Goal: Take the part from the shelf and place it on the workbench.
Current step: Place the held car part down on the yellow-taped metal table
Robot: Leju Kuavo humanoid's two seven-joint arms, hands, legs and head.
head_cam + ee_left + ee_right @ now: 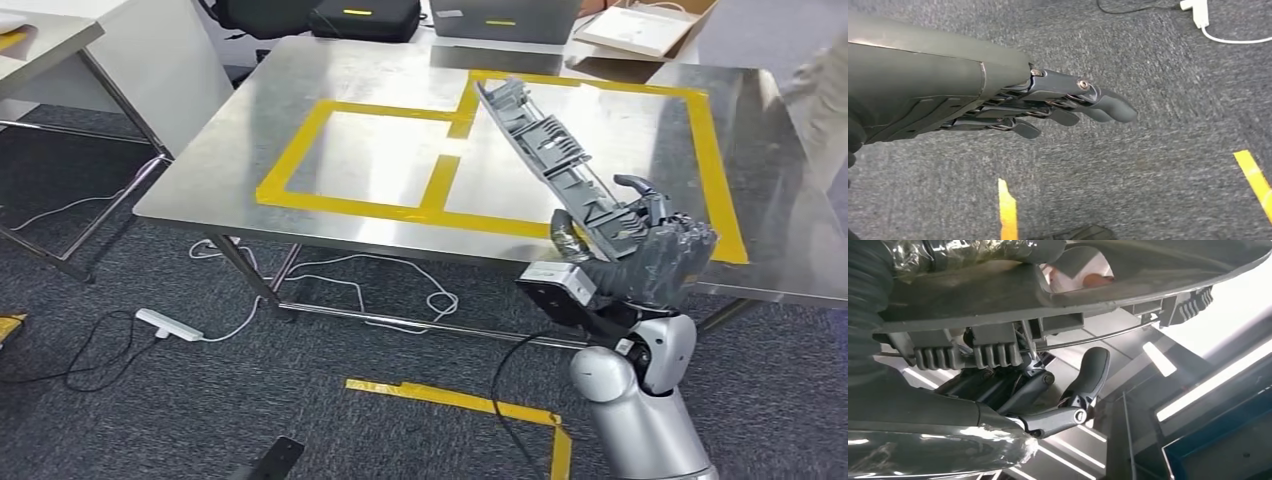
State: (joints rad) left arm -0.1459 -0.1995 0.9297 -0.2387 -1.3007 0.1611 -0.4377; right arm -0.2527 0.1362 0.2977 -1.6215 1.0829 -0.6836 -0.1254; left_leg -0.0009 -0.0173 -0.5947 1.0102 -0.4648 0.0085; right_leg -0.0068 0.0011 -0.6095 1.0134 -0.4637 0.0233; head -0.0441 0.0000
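Observation:
A long grey ribbed plastic part [545, 155] slants up over the steel workbench [300, 80], its lower end gripped by my right hand [640, 255] at the bench's near edge. Its upper end reaches over the yellow-taped rectangles [440, 185] on the benchtop. In the right wrist view the part [1048, 295] lies across the hand, with the dark fingers [1083, 385] curled under it. My left hand [1048, 102] hangs over the grey carpet, fingers straight and close together, holding nothing.
A white power strip [168, 324] and cables lie on the carpet under the bench. Yellow floor tape [450, 398] runs in front of it. Dark cases [365, 18] and a cardboard box [645, 28] stand behind the bench; another table [40, 40] is at far left. A person's sleeve [825, 100] shows at the right.

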